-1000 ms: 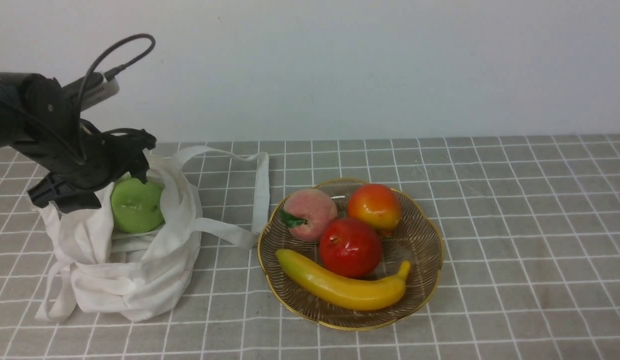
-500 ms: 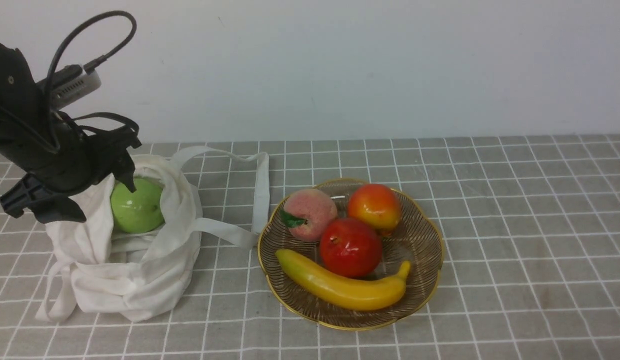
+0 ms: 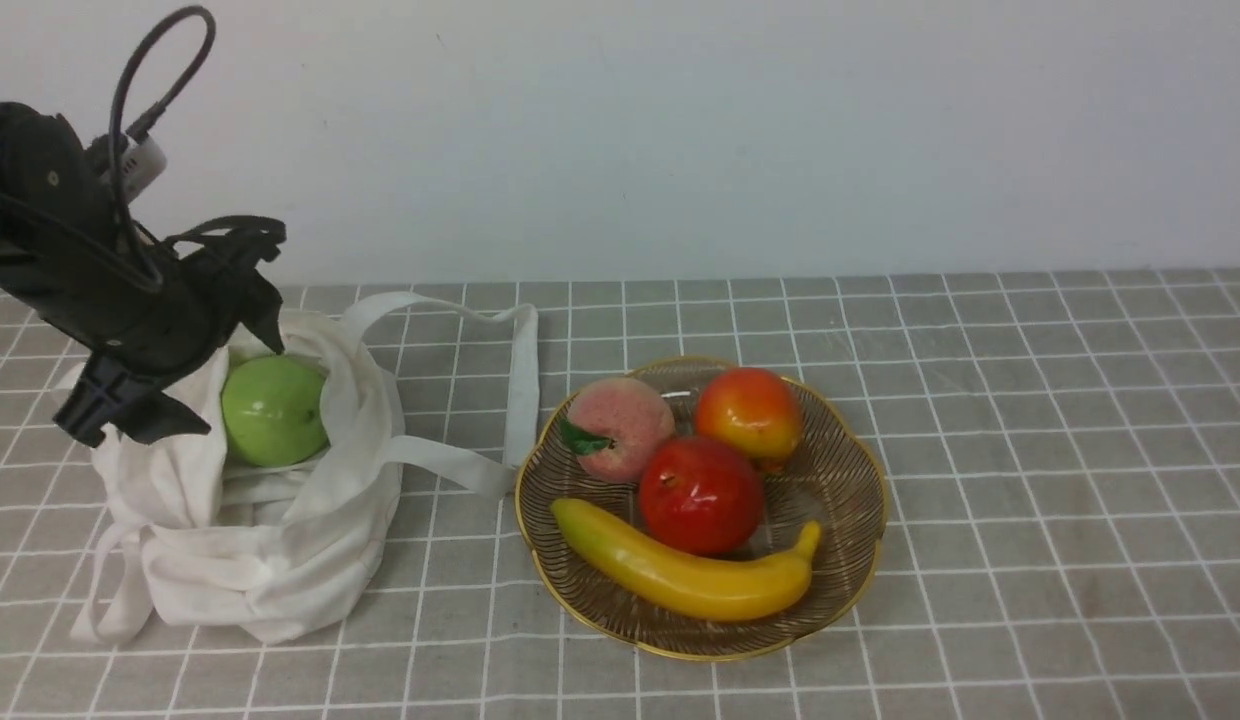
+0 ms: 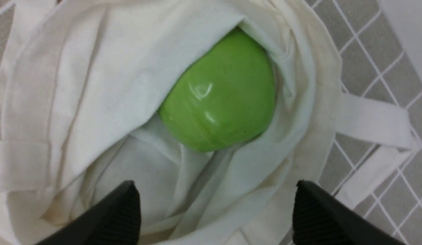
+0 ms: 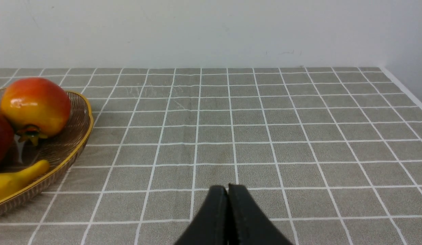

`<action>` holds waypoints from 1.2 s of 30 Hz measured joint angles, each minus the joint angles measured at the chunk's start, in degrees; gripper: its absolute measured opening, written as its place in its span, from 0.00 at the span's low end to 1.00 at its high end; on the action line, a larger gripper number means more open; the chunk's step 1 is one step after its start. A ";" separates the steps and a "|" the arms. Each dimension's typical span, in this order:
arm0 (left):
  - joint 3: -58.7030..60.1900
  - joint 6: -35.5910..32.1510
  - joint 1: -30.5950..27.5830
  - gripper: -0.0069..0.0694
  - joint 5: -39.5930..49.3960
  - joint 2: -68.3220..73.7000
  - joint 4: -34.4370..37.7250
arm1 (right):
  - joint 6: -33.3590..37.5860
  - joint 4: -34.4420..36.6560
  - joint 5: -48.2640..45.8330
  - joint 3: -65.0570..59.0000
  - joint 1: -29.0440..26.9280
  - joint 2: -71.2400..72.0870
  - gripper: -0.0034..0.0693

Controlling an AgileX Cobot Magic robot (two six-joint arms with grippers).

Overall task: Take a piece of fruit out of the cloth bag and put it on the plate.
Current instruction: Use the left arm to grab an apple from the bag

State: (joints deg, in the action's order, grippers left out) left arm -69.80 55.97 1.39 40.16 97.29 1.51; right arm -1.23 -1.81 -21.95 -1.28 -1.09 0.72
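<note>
The green apple (image 3: 273, 410) lies in the open mouth of the white cloth bag (image 3: 270, 550) at the table's left. In the left wrist view the apple (image 4: 221, 98) is half wrapped by folds of the bag (image 4: 61, 85). My left gripper (image 3: 195, 390) hovers open and empty just over the bag's mouth, and its jaws (image 4: 215, 185) stand wide apart over cloth, short of the apple. The brown plate (image 3: 842, 470) with a gold rim sits right of the bag and shows in the right wrist view (image 5: 69, 143). My right gripper (image 5: 227, 187) is shut and empty over bare tablecloth.
The plate holds a peach (image 3: 620, 425), an orange-red fruit (image 3: 748, 412), a red apple (image 3: 700, 495) and a banana (image 3: 680, 570). A bag strap (image 3: 523, 380) lies between bag and plate. A white wall stands close behind. The table's right edge (image 5: 406, 90) is near.
My left arm has risen and shifted a little over the bag, its wrist tilting steeper. The green apple has stayed in the bag.
</note>
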 joint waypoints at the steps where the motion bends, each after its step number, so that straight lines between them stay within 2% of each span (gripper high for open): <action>1: 0.00 0.67 0.00 0.80 -0.22 0.43 -0.06 | 0.00 0.00 0.00 0.00 0.00 0.00 0.02; 2: 0.00 3.89 0.00 0.81 -0.65 2.36 -0.11 | 0.00 0.00 0.00 0.00 0.00 0.00 0.02; 6: 0.00 7.09 0.00 0.87 -2.52 4.35 -0.29 | 0.00 0.00 0.00 0.00 0.00 0.00 0.02; 10: 0.00 12.23 0.00 0.98 -6.79 6.43 -2.26 | 0.00 0.00 0.00 0.00 0.00 0.00 0.02; 21: 0.00 21.13 0.00 0.99 -13.09 10.68 -7.55 | 0.00 0.00 0.00 0.00 0.00 0.00 0.02; 36: -0.68 22.00 0.00 0.99 -21.02 14.30 -7.84 | 0.00 0.00 0.00 0.00 0.00 0.00 0.02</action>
State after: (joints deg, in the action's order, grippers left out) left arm -70.48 77.97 1.39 19.14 111.60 -6.34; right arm -1.23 -1.81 -21.95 -1.28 -1.09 0.72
